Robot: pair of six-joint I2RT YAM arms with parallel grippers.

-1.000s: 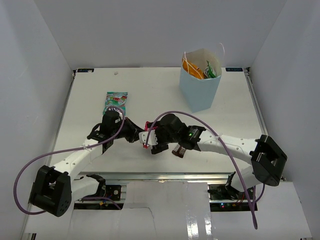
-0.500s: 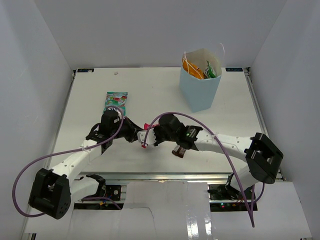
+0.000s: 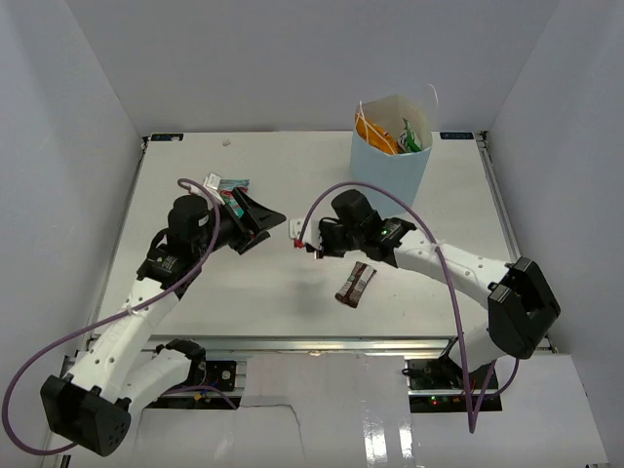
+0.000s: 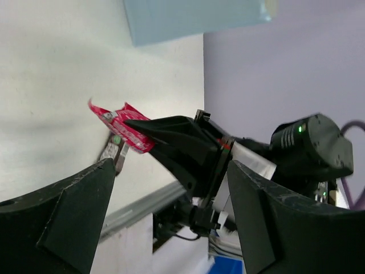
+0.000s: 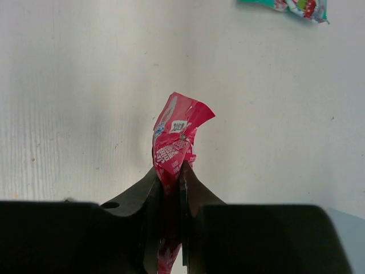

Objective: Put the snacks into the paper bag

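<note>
Packet pinched in right hand, left hand splayed

The small pink packet is crumpled and pinched at its lower end by the right gripper. The dark brown bar lies flat near it. The light-blue paper bag stands upright and holds an orange bag and a green packet. The teal pouch lies well to the left.

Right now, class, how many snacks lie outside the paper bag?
3: the small pink packet pinched in the right end effector; the dark brown bar on the table; the teal-green-red pouch, partly hidden behind the left end effector. More could be hidden.
</note>
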